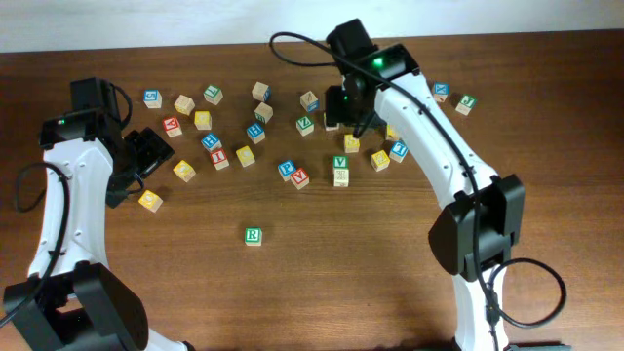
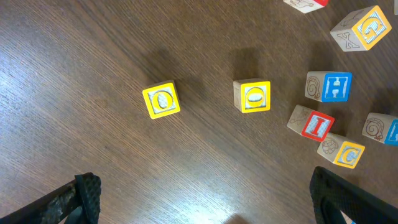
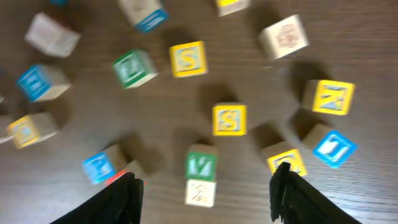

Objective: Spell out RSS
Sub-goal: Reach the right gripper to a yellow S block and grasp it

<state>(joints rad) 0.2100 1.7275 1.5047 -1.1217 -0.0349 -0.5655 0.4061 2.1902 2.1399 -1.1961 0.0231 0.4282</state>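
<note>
The right gripper (image 3: 205, 177) hangs released over the thick of the scattered blocks, its two dark fingers (image 3: 118, 200) spread wide at the bottom of a blurred wrist view. Just above the gap between them sits a green V block (image 3: 201, 166), touching a plain-faced block (image 3: 200, 193) on its near side. Beyond the V and a little to the right lies a yellow S block (image 3: 229, 119), apart from its neighbours. A second yellow S block (image 3: 188, 59) lies farther on and to the left, just beside a green block (image 3: 134, 68) whose letter is too blurred to read. Seen from overhead, this gripper is toward the far edge of the table (image 1: 322, 292), right of the middle. The green R block (image 1: 253, 235) stands alone with its letter face up, well apart from the scatter, closer to the near edge and about midway between the left and right edges. The left gripper (image 2: 204, 180) is likewise released, fingers wide apart, near the left edge. Ahead of it lie one yellow block (image 2: 161, 100) and another yellow block (image 2: 253, 96), apart from each other, each bearing a rounded letter. To their right are a blue H block (image 2: 329, 86), a red I block (image 2: 314, 124) and, just beside the red one, a yellow C block (image 2: 344, 152).
</note>
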